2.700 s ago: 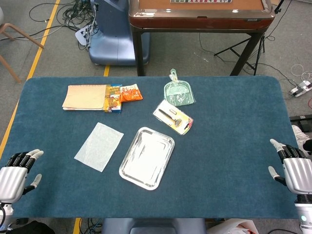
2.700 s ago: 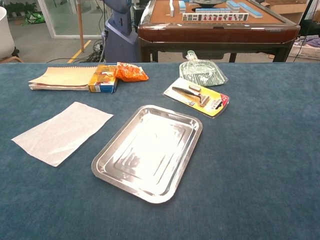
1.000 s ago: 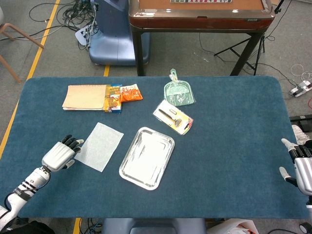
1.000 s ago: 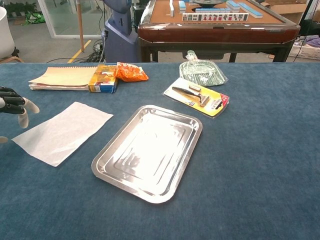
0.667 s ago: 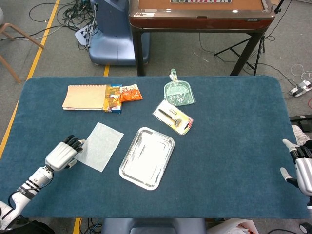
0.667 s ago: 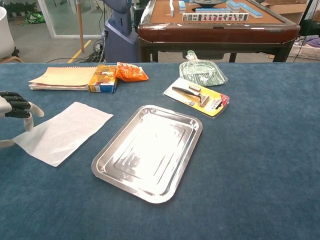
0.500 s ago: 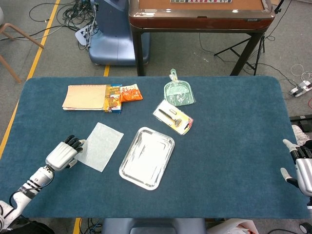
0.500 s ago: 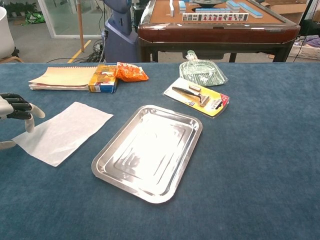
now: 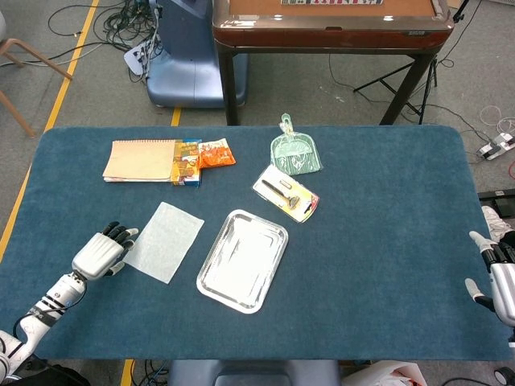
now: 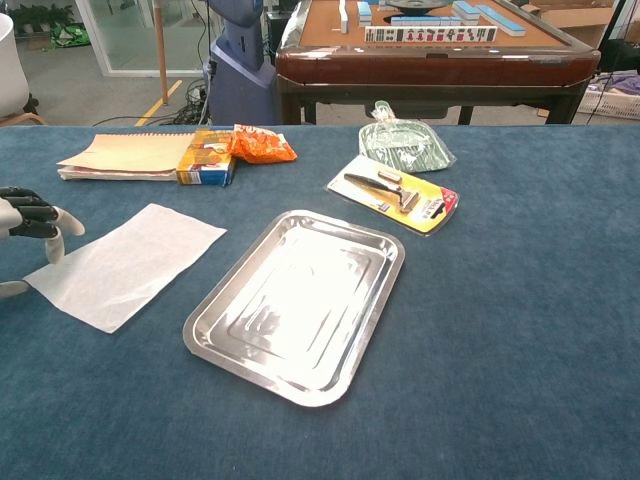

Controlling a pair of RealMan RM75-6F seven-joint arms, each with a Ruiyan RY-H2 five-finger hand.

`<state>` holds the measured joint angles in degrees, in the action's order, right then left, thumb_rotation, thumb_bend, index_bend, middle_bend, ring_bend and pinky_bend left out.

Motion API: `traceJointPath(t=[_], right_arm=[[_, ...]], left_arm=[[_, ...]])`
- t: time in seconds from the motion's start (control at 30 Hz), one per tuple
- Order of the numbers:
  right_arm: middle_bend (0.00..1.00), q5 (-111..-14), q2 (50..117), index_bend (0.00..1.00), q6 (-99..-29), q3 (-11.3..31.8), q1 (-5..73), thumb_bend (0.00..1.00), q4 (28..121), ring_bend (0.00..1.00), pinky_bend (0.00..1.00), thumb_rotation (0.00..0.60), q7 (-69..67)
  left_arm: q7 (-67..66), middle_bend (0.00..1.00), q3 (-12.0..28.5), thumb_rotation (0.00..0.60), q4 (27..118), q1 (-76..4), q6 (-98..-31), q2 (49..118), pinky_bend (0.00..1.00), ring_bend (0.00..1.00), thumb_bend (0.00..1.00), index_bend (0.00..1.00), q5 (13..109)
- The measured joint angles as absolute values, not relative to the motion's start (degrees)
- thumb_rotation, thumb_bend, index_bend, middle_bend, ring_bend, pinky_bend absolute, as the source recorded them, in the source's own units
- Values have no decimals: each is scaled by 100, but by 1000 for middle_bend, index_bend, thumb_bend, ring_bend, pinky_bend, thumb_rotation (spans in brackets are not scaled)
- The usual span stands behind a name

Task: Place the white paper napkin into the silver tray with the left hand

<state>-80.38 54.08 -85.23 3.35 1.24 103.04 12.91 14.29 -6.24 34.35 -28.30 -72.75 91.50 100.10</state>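
The white paper napkin lies flat on the blue table, left of the silver tray, which holds nothing. My left hand hovers at the napkin's left corner, fingers apart, with nothing in it; its fingertips are at or just over the napkin's edge. My right hand shows at the table's far right edge, fingers spread and holding nothing. It appears only in the head view.
At the back left lie a tan notebook, a small box and an orange snack pack. Behind the tray are a carded razor pack and a green dustpan. A brown table stands beyond.
Since 2.7 s ago my left hand has travelled from the table's front left corner up to the napkin's left edge. Over the last second it has barely shifted. The right hand has drawn slightly rightward.
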Motion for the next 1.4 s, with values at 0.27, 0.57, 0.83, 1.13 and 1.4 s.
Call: traceJointPath(t=[0.27, 0.57, 0.83, 1.13, 1.4], right_arm=[[263, -8027, 5366, 161, -8593, 336, 70, 279, 10347, 212, 280, 600, 1260], [263, -8003, 5398, 161, -8531, 325, 78, 279, 10303, 212, 280, 600, 1229], [263, -7979, 5411, 161, -8494, 339, 95, 279, 10271, 212, 280, 600, 1205], [263, -7973, 5417, 161, -8475, 355, 113, 279, 10259, 212, 280, 600, 1186], [263, -7941, 5409, 161, -8494, 371, 101, 279, 10251, 212, 280, 600, 1163]], left_arm=[[1577, 207, -694, 600, 3204, -2914, -7194, 9396, 137, 199, 246, 429, 10003], [1758, 212, -758, 600, 3152, -2954, -7255, 9445, 137, 200, 247, 503, 10004], [1852, 214, -798, 600, 3225, -2992, -7219, 9409, 137, 200, 338, 541, 9979], [2044, 229, -774, 600, 3382, -3028, -7205, 9366, 137, 203, 375, 622, 9899], [2178, 234, -697, 600, 3549, -3025, -7273, 9296, 137, 205, 375, 623, 9800]])
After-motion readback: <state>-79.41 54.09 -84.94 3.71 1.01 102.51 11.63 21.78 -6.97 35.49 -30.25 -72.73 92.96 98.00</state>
